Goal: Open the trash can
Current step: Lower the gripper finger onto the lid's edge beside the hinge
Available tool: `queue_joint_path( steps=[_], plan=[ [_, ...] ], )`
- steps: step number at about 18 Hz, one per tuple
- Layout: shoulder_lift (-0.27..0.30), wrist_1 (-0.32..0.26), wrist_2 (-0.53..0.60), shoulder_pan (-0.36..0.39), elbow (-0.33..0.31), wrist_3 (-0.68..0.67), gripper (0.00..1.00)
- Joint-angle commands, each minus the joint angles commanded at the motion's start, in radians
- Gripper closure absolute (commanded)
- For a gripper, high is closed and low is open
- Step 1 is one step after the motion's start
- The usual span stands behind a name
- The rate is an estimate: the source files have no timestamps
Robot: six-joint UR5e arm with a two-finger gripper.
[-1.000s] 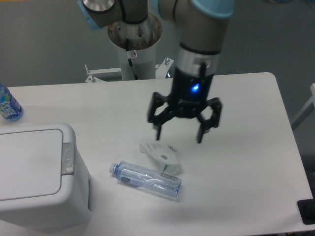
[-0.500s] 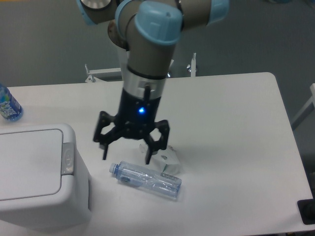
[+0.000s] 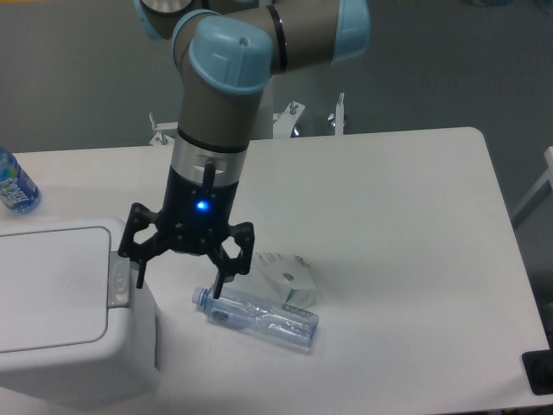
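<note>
The trash can (image 3: 52, 303) is a large white bin at the front left of the table, its flat lid shut. A grey push-button tab (image 3: 118, 284) sits on its right rim. My gripper (image 3: 179, 280) is open and empty, pointing down. Its left fingertip hangs just right of the tab, close above the bin's right edge. Its right fingertip is over the cap end of a clear plastic bottle (image 3: 259, 316).
The clear bottle lies on its side on the table right of the bin. A crumpled white carton (image 3: 285, 277) lies just behind it. A blue-labelled bottle (image 3: 13, 186) stands at the far left edge. A dark object (image 3: 540, 372) is at the front right corner.
My gripper has swept left across the table, from above the carton to beside the bin's tab, and has come lower. It has stayed open. Nothing else moved.
</note>
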Motion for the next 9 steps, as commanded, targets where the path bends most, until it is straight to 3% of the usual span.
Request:
queue_joint_path(
  steps=[9],
  plan=[
    [-0.006,0.002,0.002,-0.014,0.000,-0.012,0.00]
  ],
)
